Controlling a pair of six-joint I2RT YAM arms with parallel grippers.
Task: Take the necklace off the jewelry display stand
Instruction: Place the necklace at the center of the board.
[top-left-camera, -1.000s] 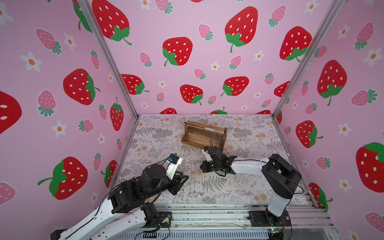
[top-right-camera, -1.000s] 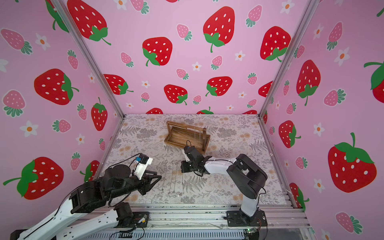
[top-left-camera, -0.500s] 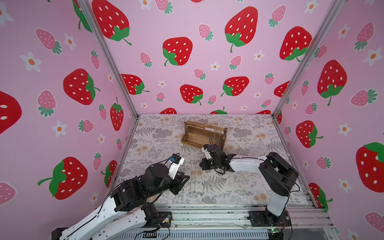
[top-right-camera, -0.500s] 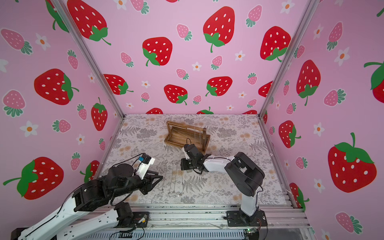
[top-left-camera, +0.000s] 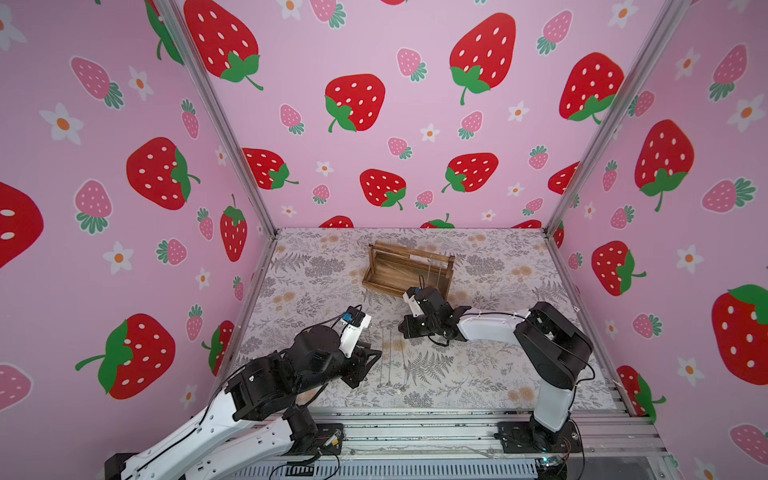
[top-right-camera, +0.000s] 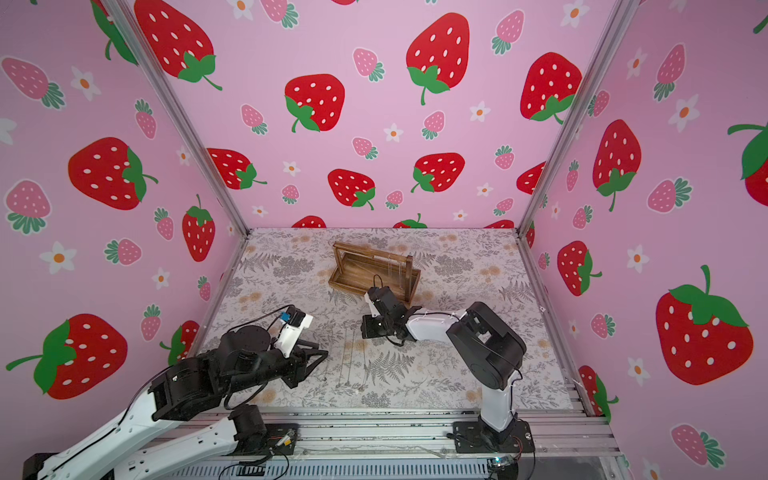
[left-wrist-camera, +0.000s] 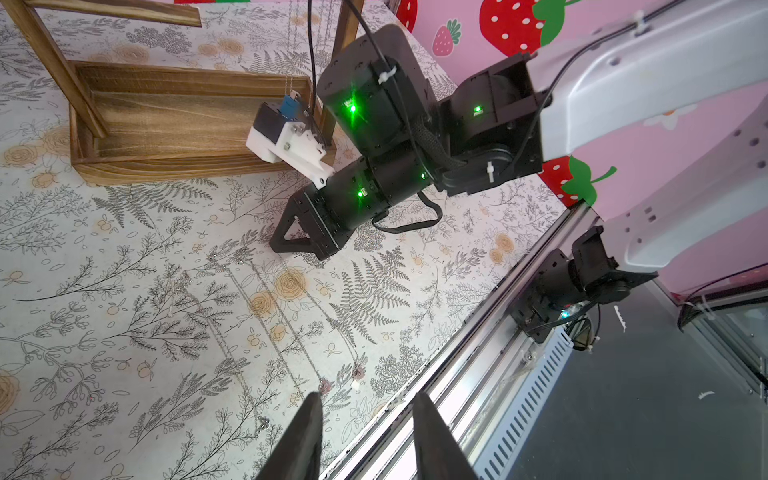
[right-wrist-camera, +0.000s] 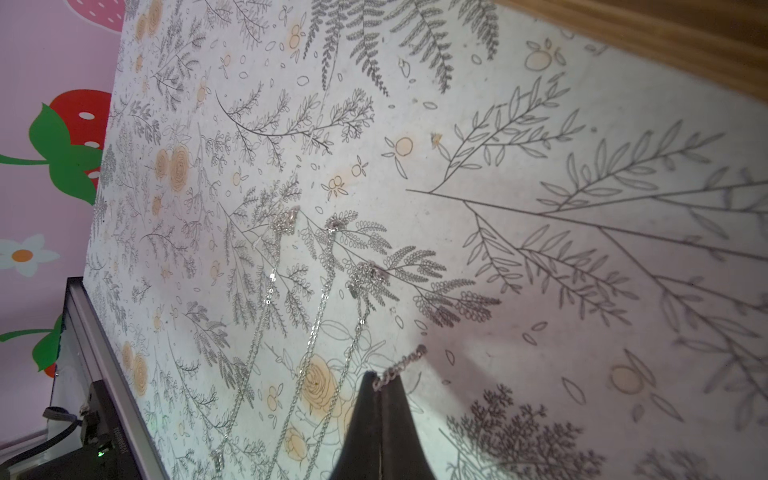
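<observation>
The brown wooden jewelry display stand (top-left-camera: 409, 270) (top-right-camera: 374, 272) stands at the back of the mat, with thin chains (top-left-camera: 434, 270) hanging near its right upright. My right gripper (top-left-camera: 405, 328) (top-right-camera: 365, 328) sits low over the mat in front of the stand. Its jaws are shut on the end of a silver necklace, and a short length of the chain (right-wrist-camera: 399, 368) sticks out past the tips (right-wrist-camera: 380, 380). My left gripper (top-left-camera: 370, 361) (left-wrist-camera: 365, 401) hovers open and empty near the mat's front edge.
Several silver necklaces (top-left-camera: 392, 361) (left-wrist-camera: 266, 316) (right-wrist-camera: 316, 324) lie stretched in rows on the floral mat between the two grippers. A metal rail (left-wrist-camera: 478, 353) runs along the mat's front edge. Pink strawberry walls close in three sides.
My right wrist has drawn back slightly towards the stand, still shut. The left arm has barely moved.
</observation>
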